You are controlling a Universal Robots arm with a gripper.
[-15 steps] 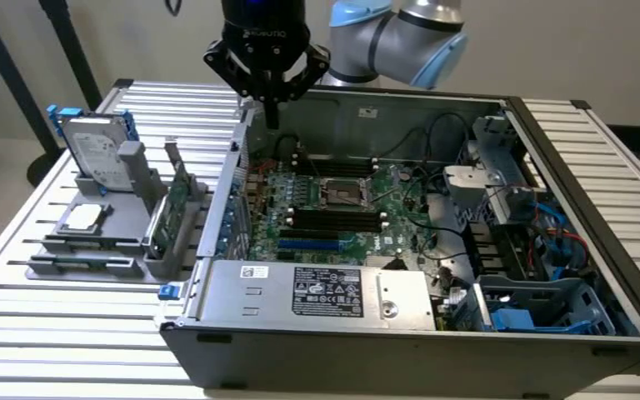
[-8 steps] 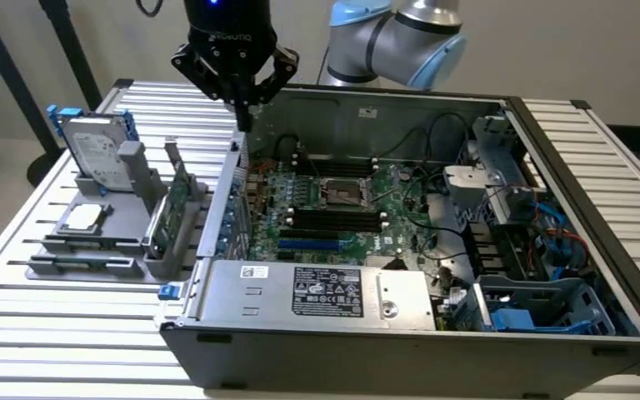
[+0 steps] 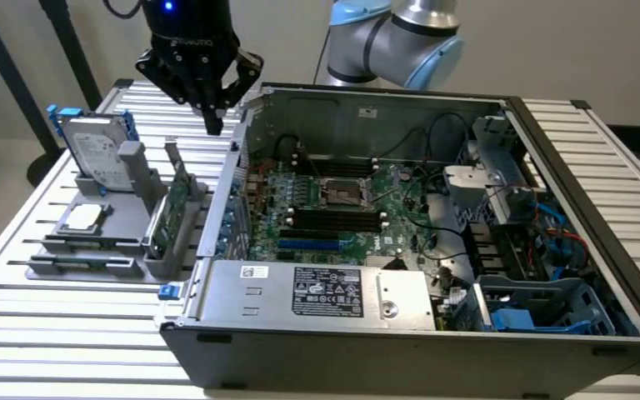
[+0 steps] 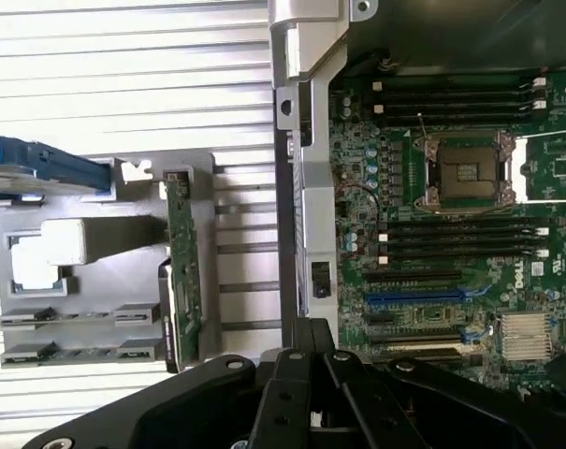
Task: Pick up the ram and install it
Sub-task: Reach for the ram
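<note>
Our gripper (image 3: 214, 123) hangs with its fingers pressed together on nothing, above the strip of slatted table (image 3: 76, 308) between the grey parts holder (image 3: 131, 162) and the open computer case (image 3: 409, 358). The ram (image 3: 159, 223) stands on edge in that holder, untouched, at about seven o'clock from the gripper in the exterior view. The black memory slots (image 3: 337, 218) on the motherboard lie between four and five o'clock from the gripper and look vacant. We judge the task barely begun: the grasp, the carry and the seating are all left.
</note>
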